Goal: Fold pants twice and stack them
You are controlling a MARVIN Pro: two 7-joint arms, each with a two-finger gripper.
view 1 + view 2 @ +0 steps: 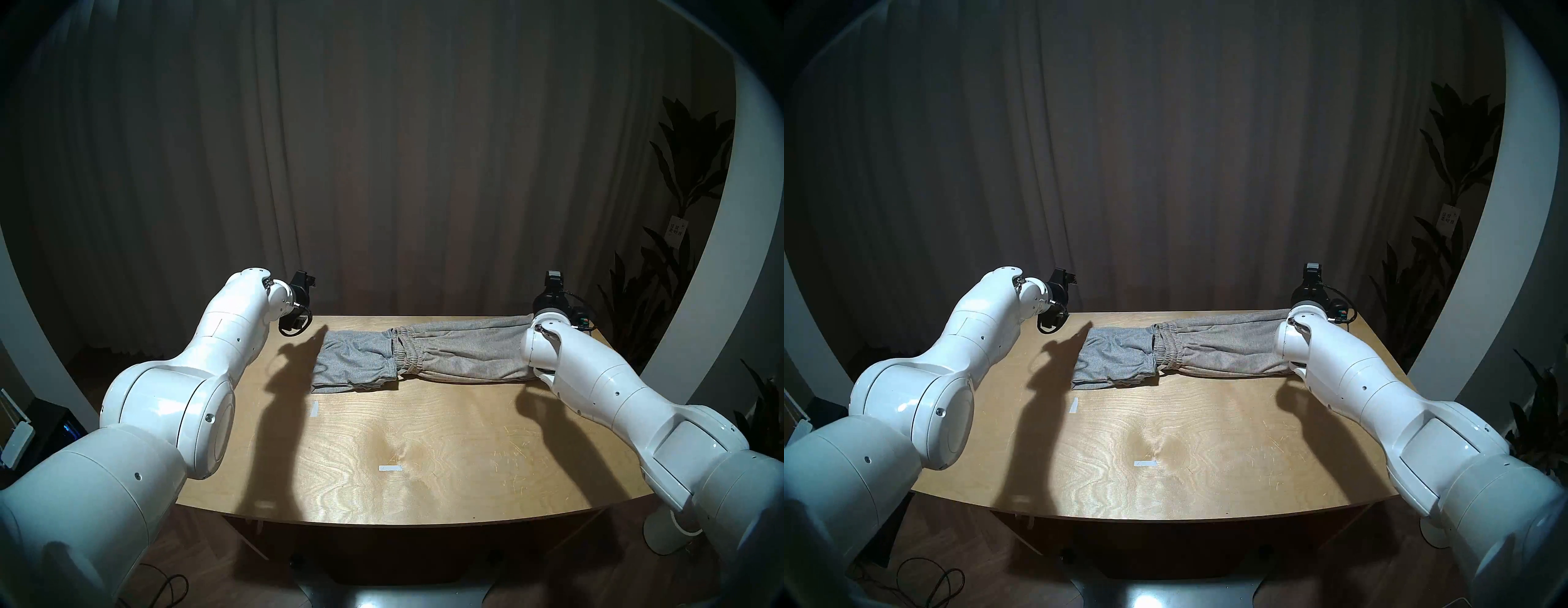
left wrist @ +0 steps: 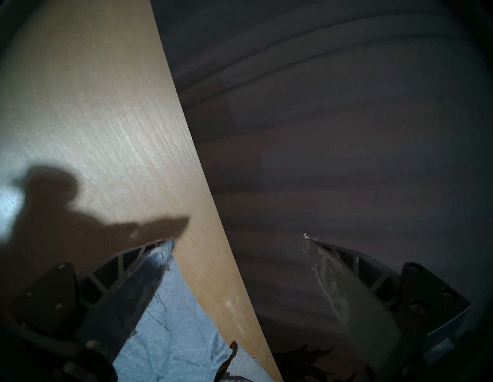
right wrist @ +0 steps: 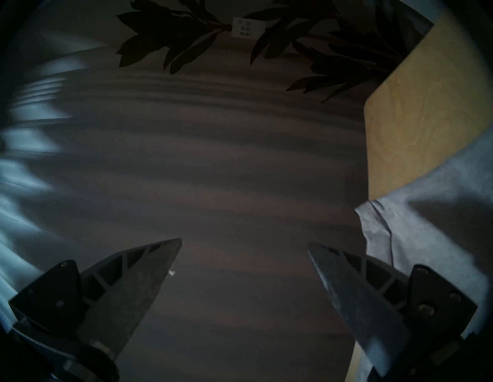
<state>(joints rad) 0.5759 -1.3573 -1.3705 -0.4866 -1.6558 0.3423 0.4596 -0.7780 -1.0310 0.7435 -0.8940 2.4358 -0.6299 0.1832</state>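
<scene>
1. Wooden surface [image 1: 424, 446] before a dark curtain [image 1: 382, 148]: grey pants [image 1: 352, 361] lie far-left, beige pants [image 1: 466, 352] far-right, waistbands overlapping at mid-surface.
2. Left gripper [image 2: 238, 240] and right gripper [image 3: 245, 241] both hang released, empty, off the outer ends.
3. You should grasp each cuff end squarely and fold toward the waistband.
4. Plant [image 1: 687, 178] stands clear at right; nothing blocks you.

The worktop [image 1: 424, 446] lies bare on the robot's side of the grey pants [image 1: 356, 361] and the beige pants [image 1: 466, 352], which touch and span its far strip, with only a narrow bare margin beyond them before the curtain [image 1: 382, 170], and plants [image 1: 679, 212] crowding the right end.
</scene>
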